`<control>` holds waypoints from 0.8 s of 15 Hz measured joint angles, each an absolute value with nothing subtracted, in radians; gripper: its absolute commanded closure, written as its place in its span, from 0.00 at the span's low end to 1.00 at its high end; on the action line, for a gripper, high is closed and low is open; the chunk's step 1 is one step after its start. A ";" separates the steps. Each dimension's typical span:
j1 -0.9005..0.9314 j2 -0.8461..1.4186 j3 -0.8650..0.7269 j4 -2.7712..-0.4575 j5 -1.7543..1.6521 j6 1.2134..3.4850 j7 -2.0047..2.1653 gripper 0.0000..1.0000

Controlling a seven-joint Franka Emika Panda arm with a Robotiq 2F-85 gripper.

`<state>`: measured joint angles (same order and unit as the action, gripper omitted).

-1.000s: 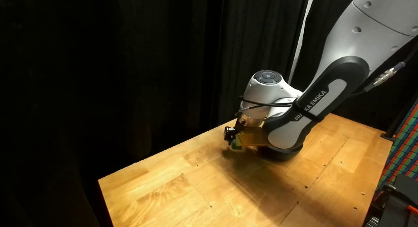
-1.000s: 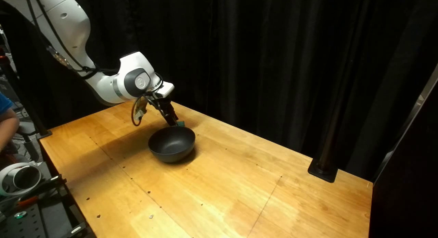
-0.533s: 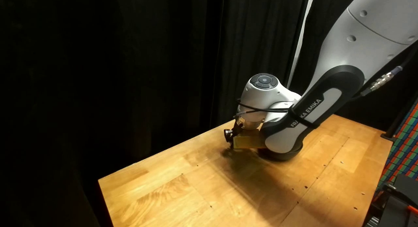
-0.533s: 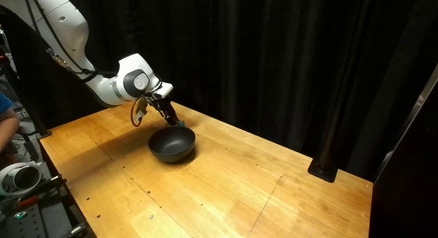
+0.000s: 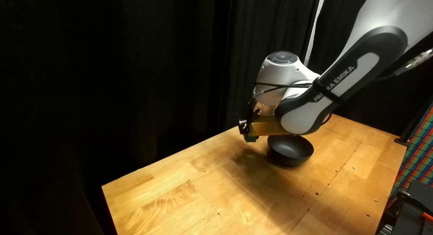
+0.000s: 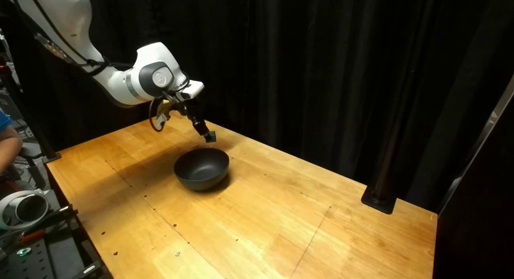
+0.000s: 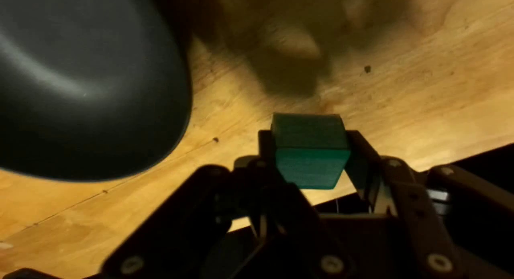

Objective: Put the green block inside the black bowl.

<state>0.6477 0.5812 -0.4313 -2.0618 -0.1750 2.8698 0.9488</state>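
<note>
Block handling: grip on opposite sides

My gripper [image 7: 310, 147] is narrowed onto the green block [image 7: 312, 162], clamping two opposite sides. The block is raised off the table [image 6: 281, 214], beside, not over, the black bowl [image 6: 202, 168]. I judge the block light, stiff and not fragile; its flat faces may be slippery, so opposed sides, gripped squarely, suit best

Both exterior views overlook the table [image 5: 250, 191]; wrist's, dim, seems closer.
</note>
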 measured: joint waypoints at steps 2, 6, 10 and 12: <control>0.616 0.492 -0.429 -2.088 -0.188 2.794 0.911 0.79; 0.491 0.336 -0.362 -2.131 -0.218 2.591 0.855 0.29; 0.316 0.262 -0.233 -2.167 -0.206 2.436 0.790 0.05; 0.250 0.243 -0.185 -2.178 -0.174 2.370 0.744 0.00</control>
